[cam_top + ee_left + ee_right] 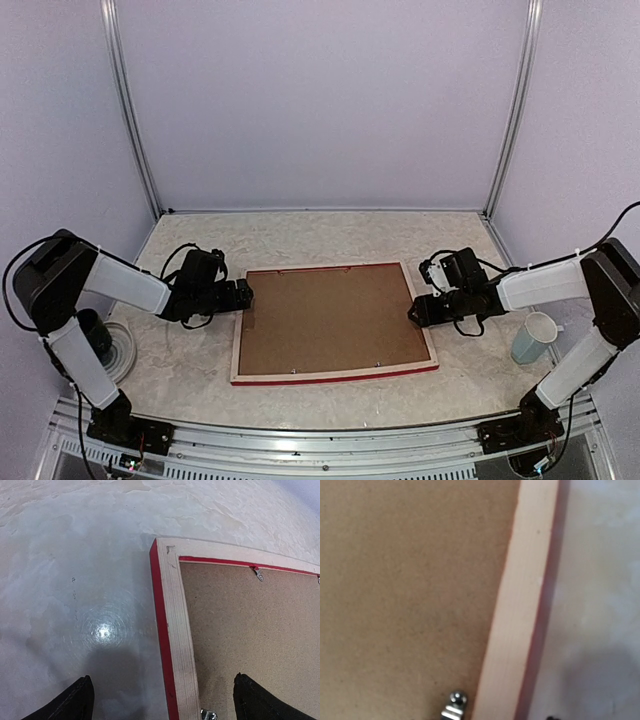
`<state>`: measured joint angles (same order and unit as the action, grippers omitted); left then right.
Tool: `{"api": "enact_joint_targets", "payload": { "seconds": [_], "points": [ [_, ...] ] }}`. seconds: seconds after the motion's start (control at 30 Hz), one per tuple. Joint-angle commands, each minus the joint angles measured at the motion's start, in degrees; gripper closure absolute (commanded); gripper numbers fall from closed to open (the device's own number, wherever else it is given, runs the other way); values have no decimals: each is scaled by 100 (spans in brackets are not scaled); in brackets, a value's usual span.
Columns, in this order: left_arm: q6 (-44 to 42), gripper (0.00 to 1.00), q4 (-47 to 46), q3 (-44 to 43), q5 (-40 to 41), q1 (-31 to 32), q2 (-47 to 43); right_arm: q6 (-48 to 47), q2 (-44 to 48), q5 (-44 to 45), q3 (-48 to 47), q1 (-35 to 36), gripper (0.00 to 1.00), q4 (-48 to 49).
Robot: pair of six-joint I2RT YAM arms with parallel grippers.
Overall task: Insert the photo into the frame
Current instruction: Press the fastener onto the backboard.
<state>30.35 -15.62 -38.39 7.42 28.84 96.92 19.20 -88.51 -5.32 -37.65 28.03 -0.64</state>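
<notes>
Face down on the bench (330, 235), the frame (177, 630) is approached from both sides. Left fingers (75, 705) are spread wide astride its rail, holding nothing; right fingers are open, but how wide their spread is cannot be told. The photo is unseen. An even two-sided grip is judged needed next.

The frame (336, 375) lies face down mid-table, backing board (330, 320) in it; cup (533, 338) at three o'clock, plate (126, 351) at nine.
</notes>
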Motion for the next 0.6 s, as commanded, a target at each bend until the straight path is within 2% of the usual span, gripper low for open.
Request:
{"api": "enact_joint_targets", "payload": {
  "seconds": [0.0, 0.57],
  "points": [
    [-11, 5, 90, -63, -170, -53, 142, 46, -44, 70, -129, 53, 47, -60],
    [-20, 5, 102, -72, -183, -63, 134, -6, -264, 230, -370, 62, 56, -325]
  ]
}}
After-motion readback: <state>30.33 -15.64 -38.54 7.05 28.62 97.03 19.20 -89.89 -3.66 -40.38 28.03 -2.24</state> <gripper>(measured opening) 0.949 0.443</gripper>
